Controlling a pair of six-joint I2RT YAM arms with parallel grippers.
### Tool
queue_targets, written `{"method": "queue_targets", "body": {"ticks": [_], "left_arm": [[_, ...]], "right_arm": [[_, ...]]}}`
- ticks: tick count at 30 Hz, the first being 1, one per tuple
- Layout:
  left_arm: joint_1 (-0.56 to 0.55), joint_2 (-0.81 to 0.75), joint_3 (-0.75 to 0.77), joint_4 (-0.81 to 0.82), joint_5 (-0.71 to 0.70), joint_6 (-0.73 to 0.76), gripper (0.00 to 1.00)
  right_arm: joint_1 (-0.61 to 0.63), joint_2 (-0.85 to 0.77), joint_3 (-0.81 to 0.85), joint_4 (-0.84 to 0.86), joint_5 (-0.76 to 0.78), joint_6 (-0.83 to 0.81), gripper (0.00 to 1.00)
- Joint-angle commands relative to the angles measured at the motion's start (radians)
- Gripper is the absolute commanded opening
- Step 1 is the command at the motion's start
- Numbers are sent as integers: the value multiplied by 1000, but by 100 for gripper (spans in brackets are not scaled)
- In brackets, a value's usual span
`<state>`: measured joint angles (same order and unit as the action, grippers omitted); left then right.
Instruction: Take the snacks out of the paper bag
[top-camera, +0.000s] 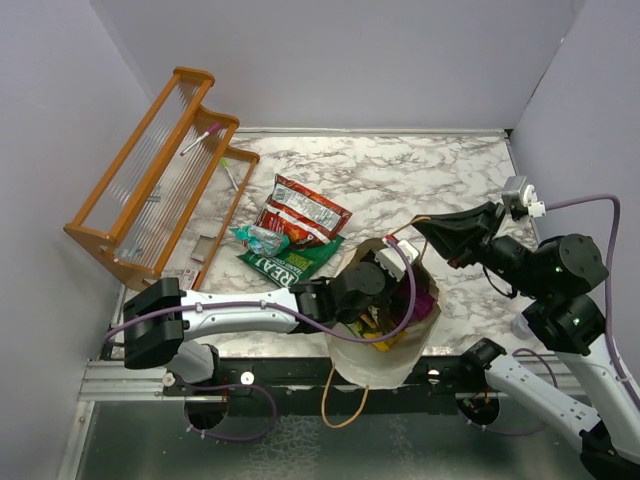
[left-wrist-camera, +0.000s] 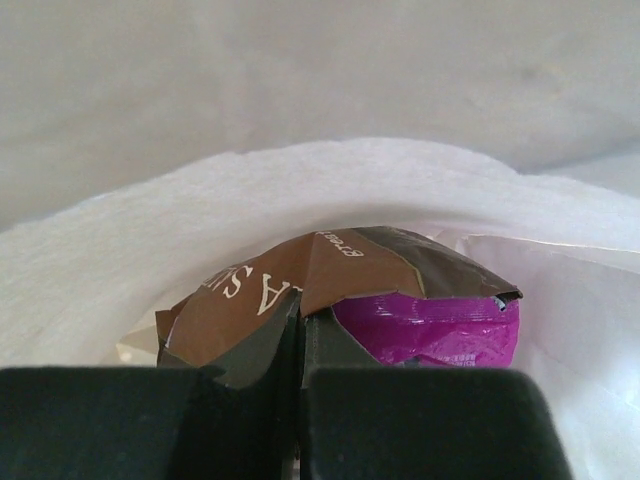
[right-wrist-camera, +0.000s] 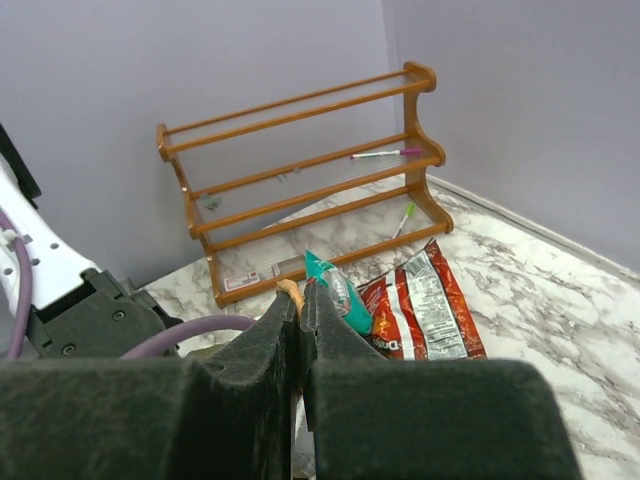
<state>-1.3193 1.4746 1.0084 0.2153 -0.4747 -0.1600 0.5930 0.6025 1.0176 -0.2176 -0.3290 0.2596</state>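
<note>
The beige paper bag (top-camera: 392, 360) stands open at the near edge. My left gripper (top-camera: 380, 285) reaches into its mouth. In the left wrist view the left gripper (left-wrist-camera: 300, 312) is shut on the edge of a brown packet (left-wrist-camera: 300, 275), with a magenta packet (left-wrist-camera: 435, 328) beside it and the bag's pale wall (left-wrist-camera: 150, 230) behind. My right gripper (top-camera: 422, 232) is shut on the bag's brown cord handle (right-wrist-camera: 291, 291) and holds it up. A red-brown packet (top-camera: 305, 212), a small teal packet (top-camera: 257, 238) and a green bag (top-camera: 290, 262) lie on the table.
An orange wooden rack (top-camera: 155, 175) stands at the far left with a pen on its shelf; it also shows in the right wrist view (right-wrist-camera: 300, 170). The red-brown packet (right-wrist-camera: 420, 305) and teal packet (right-wrist-camera: 335, 290) lie before it. Purple walls enclose the marble table (top-camera: 450, 170).
</note>
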Motion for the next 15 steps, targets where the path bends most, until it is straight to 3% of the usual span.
{"method": "queue_targets", "body": {"ticks": [1,6,10,14,15], "left_arm": [[17,48,21,20,-40,-39,0],[39,108,12,18,-40,-50,0],[60,147,-21,49,11,-58,0],[59,92,-59,94,108,-45,1],[60,68,-74,116,133,-36,5]], "right_arm": [[-10,-22,78,153,-115,12,2],[-10,-50,57,217,-239,32,2],[-10,-80,48,182,-171,13,2],[-10,-91,45,69,-68,-26,2],[-10,-93,41,40,-51,-39,2]]}}
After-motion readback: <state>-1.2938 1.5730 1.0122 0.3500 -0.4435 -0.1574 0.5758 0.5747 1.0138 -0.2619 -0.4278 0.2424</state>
